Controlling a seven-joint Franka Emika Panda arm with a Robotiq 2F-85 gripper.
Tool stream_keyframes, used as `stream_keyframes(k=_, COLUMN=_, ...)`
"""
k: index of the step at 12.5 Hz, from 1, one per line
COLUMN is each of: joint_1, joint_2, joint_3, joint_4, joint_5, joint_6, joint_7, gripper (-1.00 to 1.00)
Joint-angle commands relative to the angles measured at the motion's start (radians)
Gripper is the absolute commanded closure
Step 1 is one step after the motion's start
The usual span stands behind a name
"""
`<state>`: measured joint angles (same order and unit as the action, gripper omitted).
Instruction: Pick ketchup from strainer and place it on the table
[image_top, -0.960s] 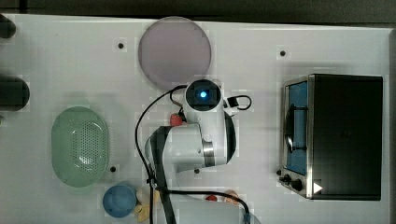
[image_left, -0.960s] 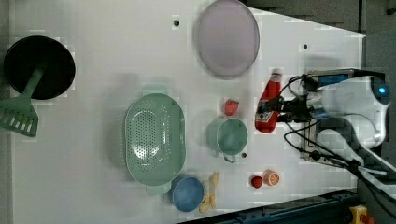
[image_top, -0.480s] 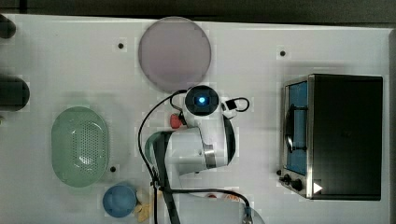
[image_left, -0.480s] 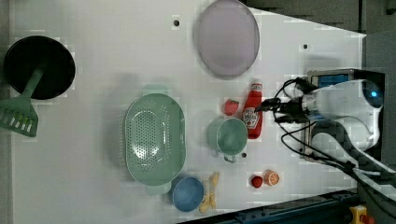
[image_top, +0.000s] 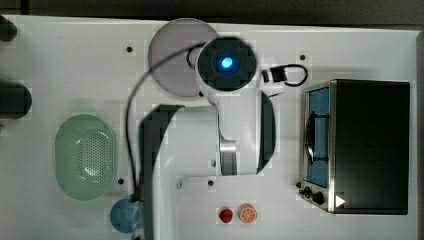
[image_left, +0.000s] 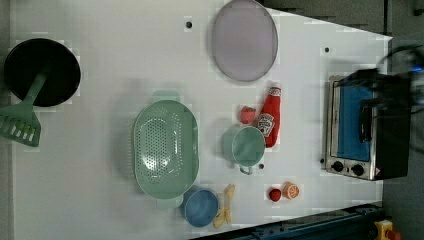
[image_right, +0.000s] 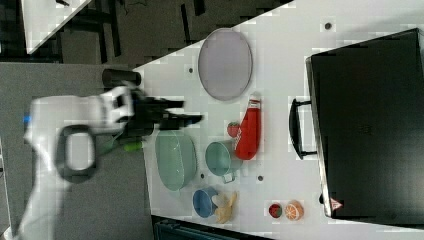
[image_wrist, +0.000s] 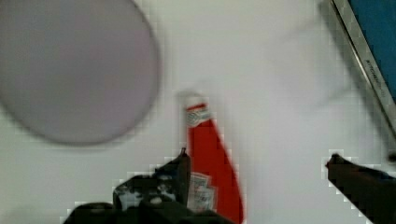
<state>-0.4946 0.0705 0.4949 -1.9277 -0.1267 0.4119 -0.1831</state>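
Ketchup (image_left: 270, 120): red squeeze bottle, white cap, white label with a dark crest shape, lettering too small to read. Lies flat on the table (image_left: 100, 75), cap toward the lilac plate (image_left: 244, 40), touching the rim of the teal cup (image_left: 243, 146), a strawberry (image_left: 247, 114) just beside. Well apart from the strainer (image_left: 166, 150), pale mint, perforated bottom. Gripper (image_wrist: 257, 161) above the bottle, fingers (image_wrist: 183, 170) spread wide, holding nothing. No legible writing on the toaster oven (image_left: 357, 130).
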Motion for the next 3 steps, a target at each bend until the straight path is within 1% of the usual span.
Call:
stream_keyframes(k=1, joint_1=0.001, joint_2=-0.023, joint_3=0.034, joint_4=0.098, joint_5=0.115, joint_6=-0.156, joint_7=0.054, gripper=-1.00)
stream_keyframes(k=3, joint_1=0.000, joint_2=-0.035, joint_3=0.032, joint_4=0.177, joint_5=0.117, joint_6=-0.183, joint_7=0.057, gripper=-1.00)
